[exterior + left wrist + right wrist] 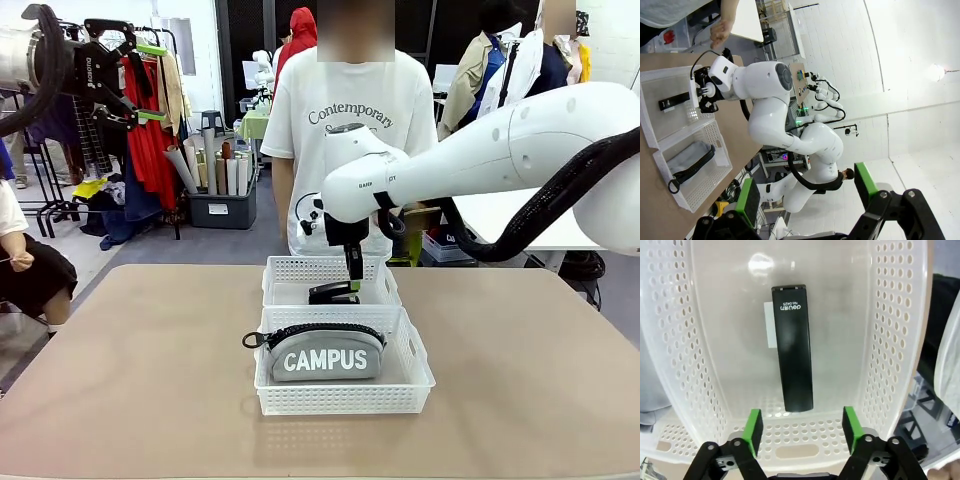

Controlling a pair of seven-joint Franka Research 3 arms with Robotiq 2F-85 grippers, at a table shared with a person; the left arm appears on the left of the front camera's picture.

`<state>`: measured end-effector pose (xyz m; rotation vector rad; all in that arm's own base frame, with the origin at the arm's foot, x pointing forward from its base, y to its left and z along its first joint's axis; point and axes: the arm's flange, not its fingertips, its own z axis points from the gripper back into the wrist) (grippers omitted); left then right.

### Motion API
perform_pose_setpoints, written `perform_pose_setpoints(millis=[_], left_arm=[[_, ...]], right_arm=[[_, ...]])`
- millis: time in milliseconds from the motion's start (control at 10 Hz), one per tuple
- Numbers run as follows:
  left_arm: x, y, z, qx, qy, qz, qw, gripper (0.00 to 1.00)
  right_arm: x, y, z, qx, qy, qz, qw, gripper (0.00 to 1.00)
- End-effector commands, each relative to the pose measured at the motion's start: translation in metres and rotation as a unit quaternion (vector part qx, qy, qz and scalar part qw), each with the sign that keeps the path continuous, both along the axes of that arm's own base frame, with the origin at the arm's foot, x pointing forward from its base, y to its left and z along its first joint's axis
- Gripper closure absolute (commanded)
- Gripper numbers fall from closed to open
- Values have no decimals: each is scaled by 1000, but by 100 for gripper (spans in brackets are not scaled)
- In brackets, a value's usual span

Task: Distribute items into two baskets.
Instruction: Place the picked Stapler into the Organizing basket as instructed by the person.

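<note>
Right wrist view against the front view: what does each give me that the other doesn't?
Right wrist alone: the right gripper with jaws open and apart from the black stapler, the print on the stapler's top, and the bare basket floor around it.

Front alone: the grey CAMPUS pouch lying in the near basket, the left gripper raised high and open, the person standing behind the table.

Shared: the stapler lying in the far basket, with the right gripper above it.

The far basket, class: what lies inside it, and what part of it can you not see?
Inside the far basket lies a black stapler, flat on the bottom, with the open right gripper above it. From the front, the near basket holding the grey pouch covers its lower wall.
</note>
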<state>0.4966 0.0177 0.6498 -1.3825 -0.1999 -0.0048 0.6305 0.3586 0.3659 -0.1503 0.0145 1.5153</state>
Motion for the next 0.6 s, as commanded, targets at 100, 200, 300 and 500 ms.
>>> perform_pose_setpoints(millis=[100,200,300,500], left_arm=[[-2,0,1,0,0,1,1000,0],[-2,0,1,0,0,1,1000,0],[-2,0,1,0,0,1,1000,0],[-2,0,1,0,0,1,1000,0]], right_arm=[[2,-9,26,34,29,-20,999,0],[3,-13,33,47,32,-27,998,0],[4,-15,37,40,21,-29,999,0],[3,-18,42,48,19,-32,998,0]])
